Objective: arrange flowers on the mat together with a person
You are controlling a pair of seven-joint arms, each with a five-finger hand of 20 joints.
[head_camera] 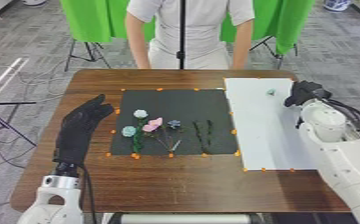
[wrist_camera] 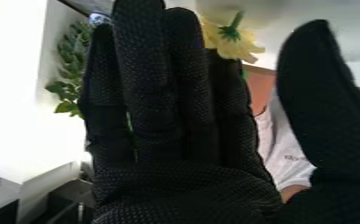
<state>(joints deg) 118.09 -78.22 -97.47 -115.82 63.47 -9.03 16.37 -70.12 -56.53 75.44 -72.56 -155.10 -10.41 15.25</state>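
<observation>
My right hand [head_camera: 308, 93] is at the white mat's [head_camera: 261, 145] far right edge, fingers straight; a small pale green item [head_camera: 271, 92] lies to its left. In the right wrist view, my right hand [wrist_camera: 172, 120] is open, thumb apart, and a yellow flower [wrist_camera: 234, 42] shows partly behind the fingers, its hold or contact unclear. My left hand [head_camera: 80, 127] is open beside the black mat's [head_camera: 172, 100] left edge. On that mat are a white flower [head_camera: 141, 113], a pale blue one [head_camera: 128, 131], a pink one [head_camera: 152, 124], a small grey-blue one [head_camera: 175, 124] and dark green stems [head_camera: 203, 137].
Both mats lie side by side on the brown table [head_camera: 185, 185], with orange markers along their edges. A thin black pole [head_camera: 182, 35] stands beyond the far edge. Leafy greenery [wrist_camera: 67, 65] appears in the background of the right wrist view.
</observation>
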